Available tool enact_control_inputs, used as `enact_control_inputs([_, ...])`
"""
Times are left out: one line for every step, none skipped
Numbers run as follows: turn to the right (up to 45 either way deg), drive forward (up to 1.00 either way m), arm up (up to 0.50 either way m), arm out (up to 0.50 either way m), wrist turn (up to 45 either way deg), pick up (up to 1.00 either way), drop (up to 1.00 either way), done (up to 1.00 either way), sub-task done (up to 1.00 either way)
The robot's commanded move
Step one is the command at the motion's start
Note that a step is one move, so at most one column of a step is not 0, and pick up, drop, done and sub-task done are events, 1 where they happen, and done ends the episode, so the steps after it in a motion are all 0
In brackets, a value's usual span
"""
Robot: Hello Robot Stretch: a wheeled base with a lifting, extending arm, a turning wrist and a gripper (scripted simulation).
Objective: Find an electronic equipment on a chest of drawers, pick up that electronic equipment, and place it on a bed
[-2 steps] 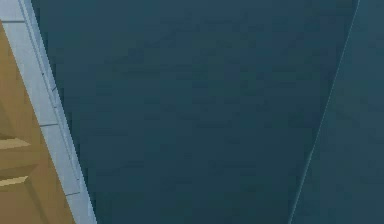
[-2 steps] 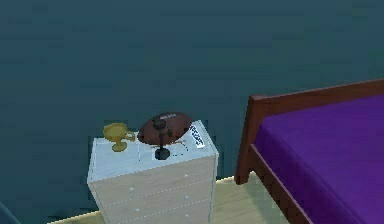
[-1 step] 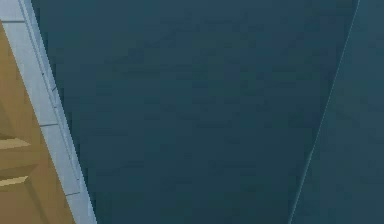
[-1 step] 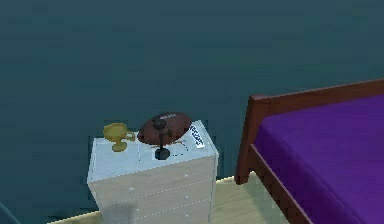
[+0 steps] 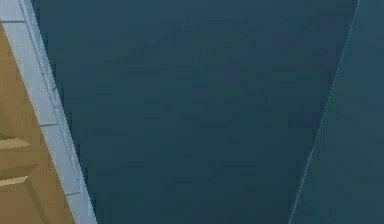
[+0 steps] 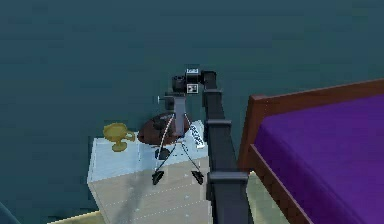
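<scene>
Apparently I am working on the pick-up, the pincer (image 6: 177, 178) hanging at a dark round thing (image 6: 149, 129), perhaps the electronic equipment, lying on the chest of drawers (image 6: 120, 182); I cannot tell its spread or hold, and the bed (image 6: 330, 150) placement is waiting.

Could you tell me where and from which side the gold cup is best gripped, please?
The gold cup stands upright on the chest of drawers, a dark round thing close on its right: so probably grip the narrow stem under its bowl, from the arm side view's left.
</scene>
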Motion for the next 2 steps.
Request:
enact_control_inputs([0.0,0.0,0.0,0.0,45.0,0.0,0.0,0.0,0.0])
enact_control_inputs([0.0,0.0,0.0,0.0,45.0,0.0,0.0,0.0,0.0])
